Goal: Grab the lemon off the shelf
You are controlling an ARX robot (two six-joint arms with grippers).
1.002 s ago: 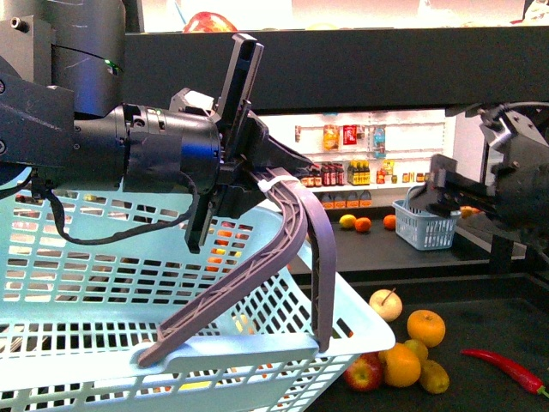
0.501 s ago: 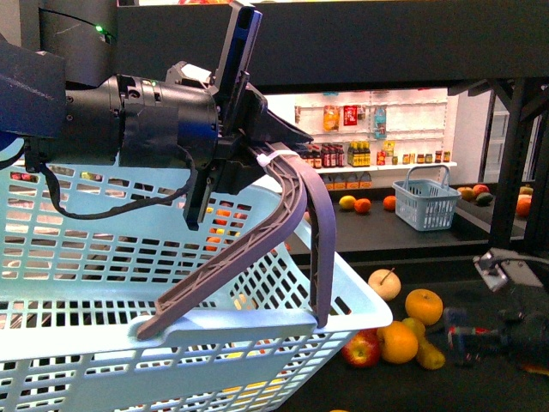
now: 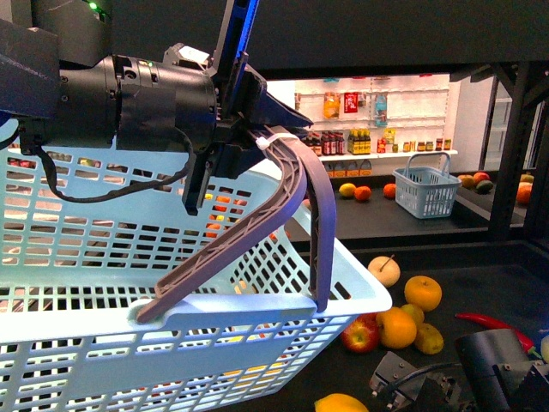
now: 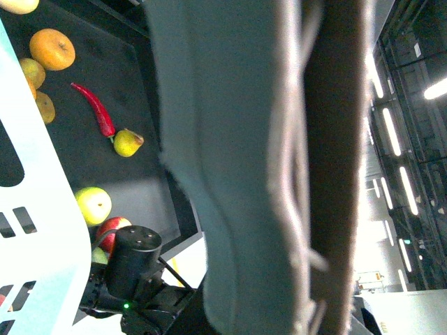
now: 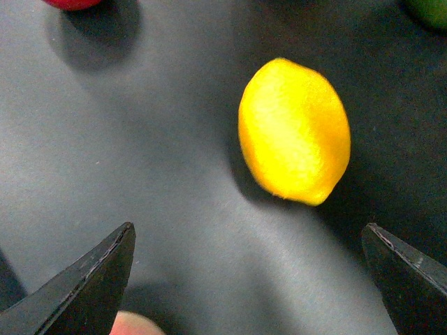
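On the black metal shelf tier, a bright yellow oval lemon lies just beyond the right gripper, jaws spread: approach step; next, straddle and close.

- We can read no text, brand or number in any view.
- Labels on the distant bottles are too small to make out.
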